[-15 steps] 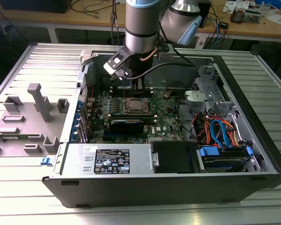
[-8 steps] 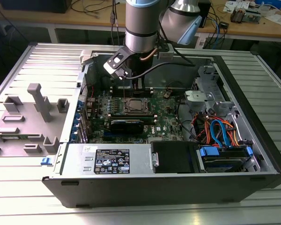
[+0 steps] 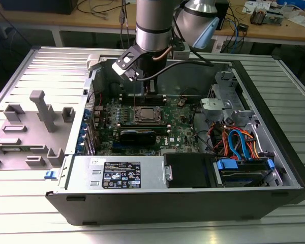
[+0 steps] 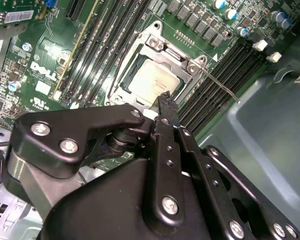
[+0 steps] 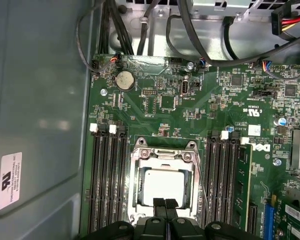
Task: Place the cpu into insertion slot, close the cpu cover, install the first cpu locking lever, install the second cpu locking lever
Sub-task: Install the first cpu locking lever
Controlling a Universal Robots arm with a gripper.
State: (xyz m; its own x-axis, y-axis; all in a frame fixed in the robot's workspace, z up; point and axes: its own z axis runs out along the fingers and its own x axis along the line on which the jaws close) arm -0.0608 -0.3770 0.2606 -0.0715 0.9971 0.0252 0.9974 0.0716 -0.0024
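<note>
Pincer (image 4: 166, 100) just beside the cpu (image 4: 157, 81)

Exterior view looks obliquely down into the computer case (image 3: 168, 203); both wrist views closely overlook its insertion slot (image 4: 160, 47) (image 5: 162, 152).

Beside insertion slot (image 5: 135, 191), memory slots (image 5: 107, 180)

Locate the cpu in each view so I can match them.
Exterior view: cpu mid-way across the green motherboard.
First wrist view: cpu just beyond the gripper.
Second wrist view: cpu beyond the gripper.
Shared landmark: black memory slots flanking the cpu.
</note>
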